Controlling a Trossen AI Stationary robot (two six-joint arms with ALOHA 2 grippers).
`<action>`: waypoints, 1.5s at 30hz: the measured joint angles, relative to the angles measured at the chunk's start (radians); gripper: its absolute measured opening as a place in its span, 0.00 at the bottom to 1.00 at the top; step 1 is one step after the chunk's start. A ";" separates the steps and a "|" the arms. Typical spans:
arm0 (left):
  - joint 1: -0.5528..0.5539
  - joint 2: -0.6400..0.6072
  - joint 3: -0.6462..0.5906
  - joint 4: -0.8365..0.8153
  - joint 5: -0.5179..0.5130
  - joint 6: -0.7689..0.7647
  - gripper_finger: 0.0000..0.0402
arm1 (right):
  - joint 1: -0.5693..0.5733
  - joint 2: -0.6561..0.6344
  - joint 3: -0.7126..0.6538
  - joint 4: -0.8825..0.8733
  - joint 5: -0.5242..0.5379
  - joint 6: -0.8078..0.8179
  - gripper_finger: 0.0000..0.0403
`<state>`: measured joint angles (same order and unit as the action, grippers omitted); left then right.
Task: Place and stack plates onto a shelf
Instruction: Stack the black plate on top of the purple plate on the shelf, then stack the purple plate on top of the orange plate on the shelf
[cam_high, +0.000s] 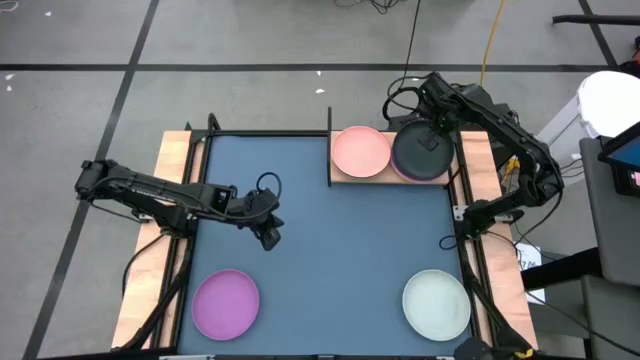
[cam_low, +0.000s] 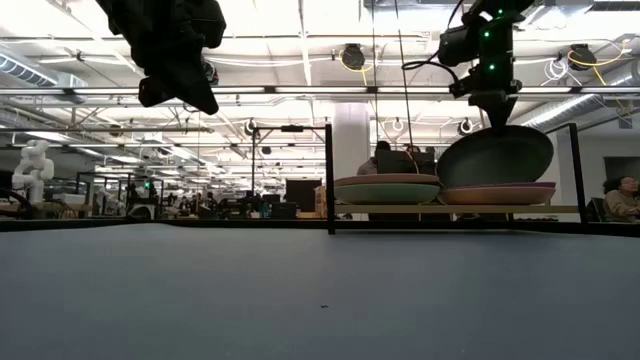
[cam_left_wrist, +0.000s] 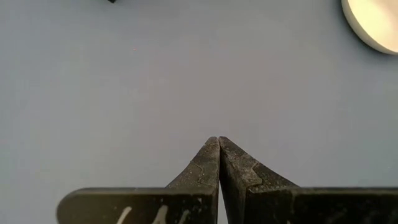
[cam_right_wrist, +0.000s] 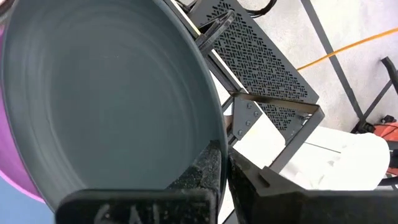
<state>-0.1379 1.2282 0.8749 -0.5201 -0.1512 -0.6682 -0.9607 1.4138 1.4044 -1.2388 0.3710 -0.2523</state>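
The shelf (cam_high: 343, 178) is a light-wood board at the table's far side, with a black rail (cam_high: 329, 145) at its left end. On its left half a pink plate (cam_high: 360, 152) lies on a greenish one (cam_low: 387, 193). On its right half a black plate (cam_high: 420, 152) tilts over a purple plate (cam_low: 497, 194), with my right gripper (cam_high: 433, 138) shut on it. My left gripper (cam_high: 270, 238) hangs shut over the blue mat, holding nothing. A purple plate (cam_high: 226, 303) and a pale mint plate (cam_high: 436, 304) lie flat on the mat near the front. My right gripper pinches the black plate's rim (cam_right_wrist: 219, 134), one finger (cam_right_wrist: 205, 171) inside the dish and one (cam_right_wrist: 255, 183) outside. The fingers slant down from the far right. The plate sits tilted, held rim up; its low edge (cam_low: 452, 184) seems to rest on the purple plate.
Wooden strips (cam_high: 175, 160) and black frame bars run along the mat's left and right edges. A second black upright (cam_low: 574, 165) stands at the shelf's right end. The middle of the mat (cam_high: 340, 250) lies bare between the two front plates.
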 joint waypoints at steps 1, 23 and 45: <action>0.000 0.000 0.000 0.000 0.000 -0.001 0.01 | 0.000 0.002 0.000 0.000 0.000 -0.002 0.02; 0.000 0.000 0.000 0.000 0.001 -0.002 0.01 | 0.000 0.005 0.000 0.031 -0.001 -0.023 0.03; 0.024 0.000 0.000 -0.001 0.046 -0.016 0.01 | 0.014 -0.001 -0.001 -0.052 -0.248 0.235 0.26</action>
<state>-0.1138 1.2282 0.8749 -0.5209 -0.1049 -0.6842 -0.9470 1.4125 1.4033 -1.2907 0.1229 -0.0169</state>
